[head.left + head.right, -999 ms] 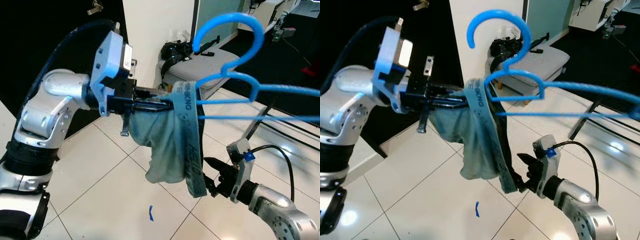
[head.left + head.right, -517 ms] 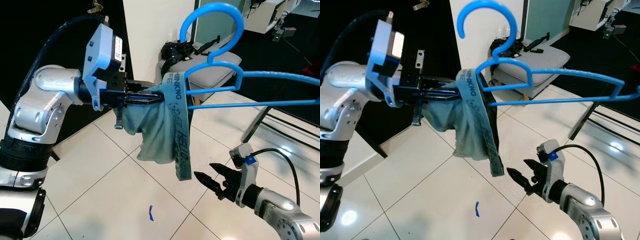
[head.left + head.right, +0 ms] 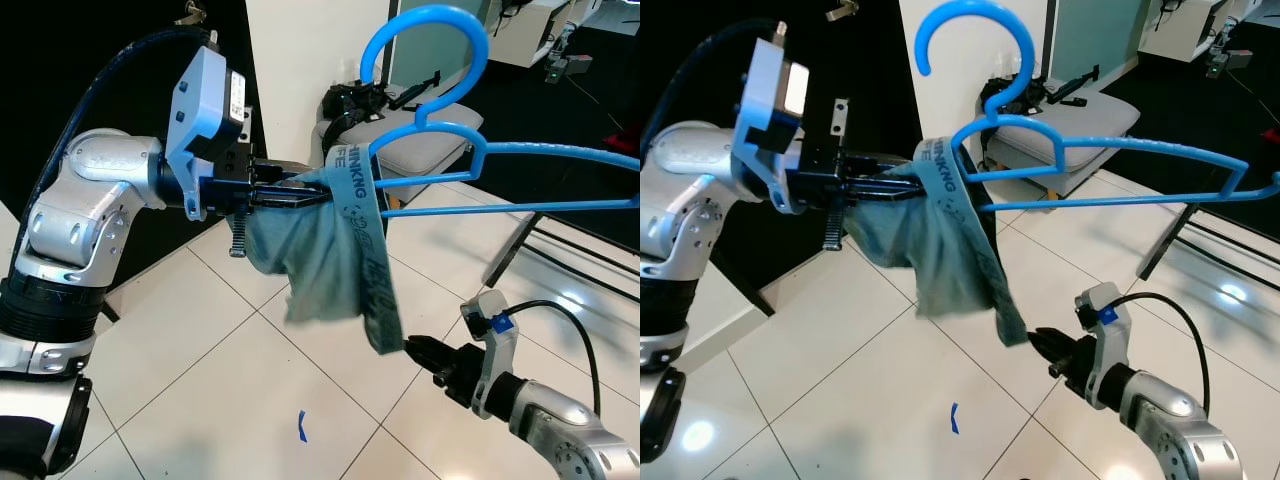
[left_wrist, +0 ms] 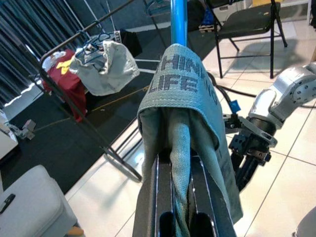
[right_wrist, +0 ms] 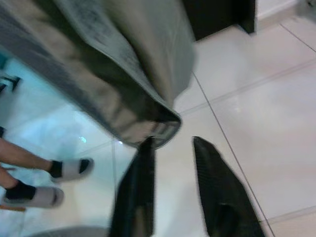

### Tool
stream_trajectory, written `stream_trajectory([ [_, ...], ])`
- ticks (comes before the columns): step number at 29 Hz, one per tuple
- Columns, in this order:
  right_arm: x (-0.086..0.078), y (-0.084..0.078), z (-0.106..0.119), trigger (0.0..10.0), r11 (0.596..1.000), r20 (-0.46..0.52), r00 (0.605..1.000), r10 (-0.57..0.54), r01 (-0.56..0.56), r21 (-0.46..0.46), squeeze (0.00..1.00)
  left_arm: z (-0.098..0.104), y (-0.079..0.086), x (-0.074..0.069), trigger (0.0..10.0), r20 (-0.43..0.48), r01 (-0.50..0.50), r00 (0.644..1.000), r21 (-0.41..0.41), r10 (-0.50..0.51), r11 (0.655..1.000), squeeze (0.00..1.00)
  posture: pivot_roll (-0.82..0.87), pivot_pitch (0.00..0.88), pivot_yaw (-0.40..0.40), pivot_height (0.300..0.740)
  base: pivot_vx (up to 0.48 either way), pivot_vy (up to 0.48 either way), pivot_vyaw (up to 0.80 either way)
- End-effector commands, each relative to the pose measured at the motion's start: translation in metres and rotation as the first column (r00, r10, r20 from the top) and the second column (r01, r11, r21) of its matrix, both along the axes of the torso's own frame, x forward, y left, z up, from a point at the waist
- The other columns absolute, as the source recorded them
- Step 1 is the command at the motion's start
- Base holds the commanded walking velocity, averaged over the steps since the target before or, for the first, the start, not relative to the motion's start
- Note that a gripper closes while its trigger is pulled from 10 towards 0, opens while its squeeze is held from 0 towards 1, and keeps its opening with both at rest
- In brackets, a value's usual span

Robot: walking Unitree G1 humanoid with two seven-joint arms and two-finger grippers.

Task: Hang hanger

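Note:
A blue plastic hanger [image 3: 520, 152] sticks out level to the right, its hook [image 3: 470, 40] pointing up. A grey-green garment [image 3: 310, 270] with a lettered waistband [image 3: 372, 285] hangs over the hanger's left end. My left gripper [image 3: 305, 193] is shut on the garment there, with cloth bunched between its fingers [image 4: 163, 197]. My right gripper [image 3: 412, 347] is low at the right, tips at the waistband's lower end. In the right wrist view its fingers [image 5: 217, 192] stand apart, and the cloth edge [image 5: 153, 123] hangs just past them.
A grey bench [image 3: 410, 145] with black gear stands behind, by a white wall [image 3: 310, 60]. A black rack leg [image 3: 515, 250] is on the right. A rack [image 4: 69, 74] holds red and grey clothes. A person's sandalled feet [image 5: 44, 185] are nearby. Blue tape [image 3: 302, 426] marks the tiles.
My right gripper is now at the waistband's lower end and its fingers have narrowed. The hanging cloth has swung toward it. The left arm has held still for half a second.

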State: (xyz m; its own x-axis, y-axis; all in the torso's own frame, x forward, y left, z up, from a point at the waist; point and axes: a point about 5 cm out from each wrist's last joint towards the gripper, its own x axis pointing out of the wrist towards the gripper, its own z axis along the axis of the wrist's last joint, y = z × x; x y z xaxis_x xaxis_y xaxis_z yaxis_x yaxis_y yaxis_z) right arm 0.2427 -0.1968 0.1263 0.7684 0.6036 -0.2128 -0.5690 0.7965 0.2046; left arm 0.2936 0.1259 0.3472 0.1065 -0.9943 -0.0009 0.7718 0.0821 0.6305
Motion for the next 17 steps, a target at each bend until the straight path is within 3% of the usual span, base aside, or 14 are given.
stream_trajectory([
  [1,-0.001,0.004,0.014,10.0,0.998,0.081,0.996,0.022,-0.026,0.053,1.0,0.005,0.001,-0.003,10.0,0.028,0.009,1.0,0.003,-0.009,1.0,0.0,0.01,0.127,0.076,0.74,0.0,0.0,0.0],
  [8,0.005,0.0,0.035,10.0,0.99,0.185,0.982,-0.03,0.003,0.144,1.0,0.006,-0.001,-0.005,10.0,0.03,0.021,0.999,0.001,-0.021,1.0,0.0,0.01,0.127,0.076,0.74,0.0,0.0,0.0],
  [15,0.009,0.003,0.041,10.0,0.988,0.221,0.974,-0.056,0.021,0.156,1.0,0.006,-0.004,-0.007,10.0,0.028,0.037,0.999,0.001,-0.037,0.999,0.0,0.01,0.127,0.077,0.74,0.0,0.0,0.0],
  [16,0.01,0.004,0.042,10.0,0.987,0.224,0.973,-0.052,0.016,0.161,0.53,0.006,-0.004,-0.007,10.0,0.028,0.038,0.999,0.001,-0.038,0.999,0.0,0.01,0.127,0.078,0.74,0.0,0.0,0.0],
  [17,0.01,0.004,0.042,10.0,0.987,0.224,0.973,-0.052,0.016,0.161,0.53,0.006,-0.004,-0.007,10.0,0.028,0.038,0.999,0.001,-0.038,0.999,0.0,0.01,0.127,0.078,0.74,0.0,0.0,0.0],
])
